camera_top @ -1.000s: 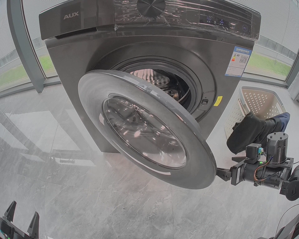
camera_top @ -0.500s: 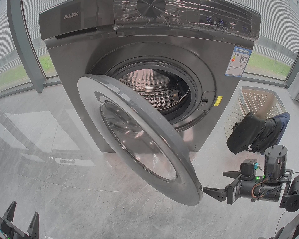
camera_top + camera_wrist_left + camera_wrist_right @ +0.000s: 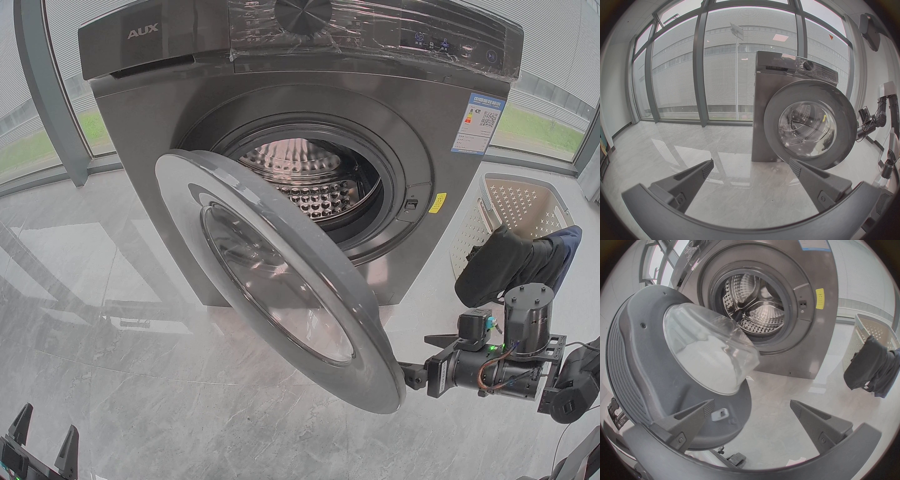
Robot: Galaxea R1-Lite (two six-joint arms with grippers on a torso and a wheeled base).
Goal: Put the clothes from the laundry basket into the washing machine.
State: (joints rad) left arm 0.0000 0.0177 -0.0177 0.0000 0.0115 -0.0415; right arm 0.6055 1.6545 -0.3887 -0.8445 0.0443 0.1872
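Grey floor (image 3: 187, 406), door (image 3: 281, 281) edge partly hiding right hand (image 3: 415, 357)

Washing machine (image 3: 156, 125): grey metal.
Door (image 3: 375, 350): dark grey ring, clear glass.
Drum (image 3: 312, 194): shiny steel, dotted holes.
Laundry basket (image 3: 531, 203): beige, star-shaped perforations.
Clothes (image 3: 500, 262): black, one navy.
Floor (image 3: 156, 387): pale grey, veined.
My right claw (image 3: 750, 402), my left claw (image 3: 750, 161): dark grey.
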